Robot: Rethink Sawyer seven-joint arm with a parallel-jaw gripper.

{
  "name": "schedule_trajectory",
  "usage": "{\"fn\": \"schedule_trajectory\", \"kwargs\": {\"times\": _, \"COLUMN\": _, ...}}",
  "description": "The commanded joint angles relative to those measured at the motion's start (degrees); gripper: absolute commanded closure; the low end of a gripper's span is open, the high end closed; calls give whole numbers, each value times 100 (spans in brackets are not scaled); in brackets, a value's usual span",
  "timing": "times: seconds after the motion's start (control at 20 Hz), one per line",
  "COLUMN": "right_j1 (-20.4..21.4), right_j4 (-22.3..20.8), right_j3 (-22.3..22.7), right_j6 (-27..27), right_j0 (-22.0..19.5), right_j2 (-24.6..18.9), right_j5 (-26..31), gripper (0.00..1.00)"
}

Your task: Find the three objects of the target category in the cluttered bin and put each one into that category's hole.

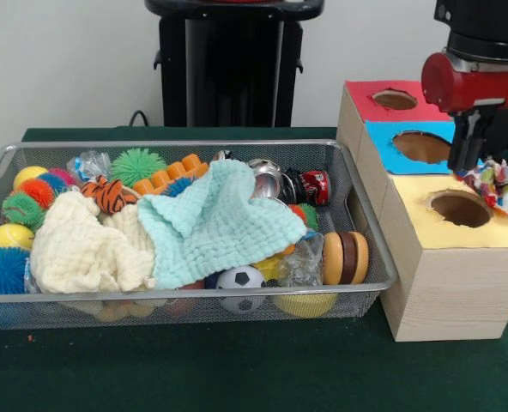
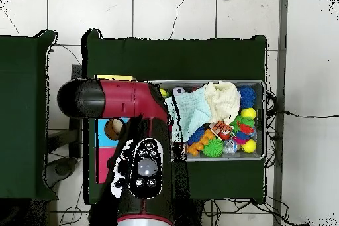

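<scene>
We have the tool over the wooden box, clenched on a multicoloured fabric bundle that hangs just beside the yellow-topped hole. Step in hand looks like the drop. We should centre the bundle over that hole before letting go, since it now sits toward the hole's outer edge and soft cloth could snag on the rim or drape over the lid. Blue hole and red hole lie further back, so we should check the category first.

The cluttered bin sits beside the box, full: cream cloth, mint cloth, soccer ball, spiky balls, cans.

Worktop is dark green cloth. Overhead, the arm covers the box; tiled floor around, cables near the bin.
</scene>
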State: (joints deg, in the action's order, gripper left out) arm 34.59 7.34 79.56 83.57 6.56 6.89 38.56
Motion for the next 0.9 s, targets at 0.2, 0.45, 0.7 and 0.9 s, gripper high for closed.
{"fn": "schedule_trajectory", "kwargs": {"times": 0.2, "right_j1": 13, "right_j4": -110, "right_j3": 435, "right_j6": 344, "right_j0": -506, "right_j2": -633, "right_j5": -100, "gripper": 100}}
{"fn": "schedule_trajectory", "kwargs": {"times": 0.45, "right_j1": 115, "right_j4": 97, "right_j3": 439, "right_j6": 647, "right_j0": -468, "right_j2": -659, "right_j5": 752, "gripper": 100}}
{"fn": "schedule_trajectory", "kwargs": {"times": 0.7, "right_j1": 236, "right_j4": 502, "right_j3": 442, "right_j6": 1112, "right_j0": -450, "right_j2": -793, "right_j5": 2440, "gripper": 100}}
{"fn": "schedule_trajectory", "kwargs": {"times": 0.9, "right_j1": 157, "right_j4": 280, "right_j3": -36, "right_j6": 1363, "right_j0": -167, "right_j2": -532, "right_j5": 3326, "gripper": 100}}
